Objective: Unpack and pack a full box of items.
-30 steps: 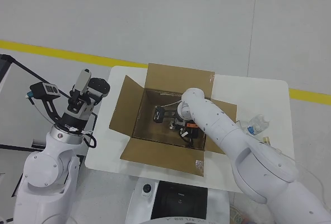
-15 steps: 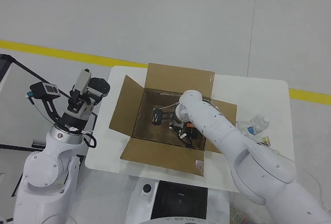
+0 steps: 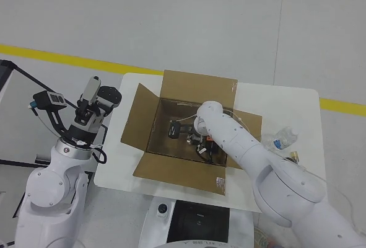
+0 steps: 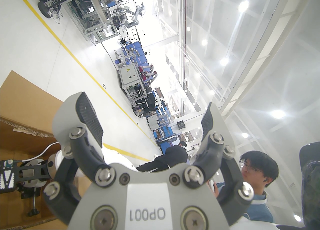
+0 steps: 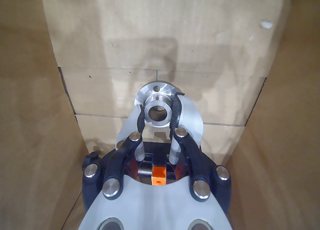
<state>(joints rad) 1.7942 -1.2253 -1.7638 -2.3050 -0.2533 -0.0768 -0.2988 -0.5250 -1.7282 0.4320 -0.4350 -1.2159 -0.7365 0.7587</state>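
An open cardboard box point(image 3: 147, 121) stands on the white table point(image 3: 275, 102). My right gripper point(image 3: 192, 138) is down inside it. In the right wrist view this gripper point(image 5: 158, 109) is shut on the hub of a silver metal flange point(image 5: 147, 92), close to the box floor near an inner wall. A black clamp-like item with an orange block point(image 5: 159, 174) lies beneath the gripper's base. My left gripper point(image 3: 102, 93) is raised beside the table's left edge, away from the box. It point(image 4: 147, 105) points upward and stands open with nothing between its fingers.
A clear plastic bottle point(image 3: 283, 137) and small items lie on the table to the right of the box. The box flaps point(image 3: 183, 173) spread outward on all sides. Black and orange parts point(image 3: 206, 147) lie inside the box by the right arm.
The right arm has closed its gripper further inside the box. The left arm has not moved.
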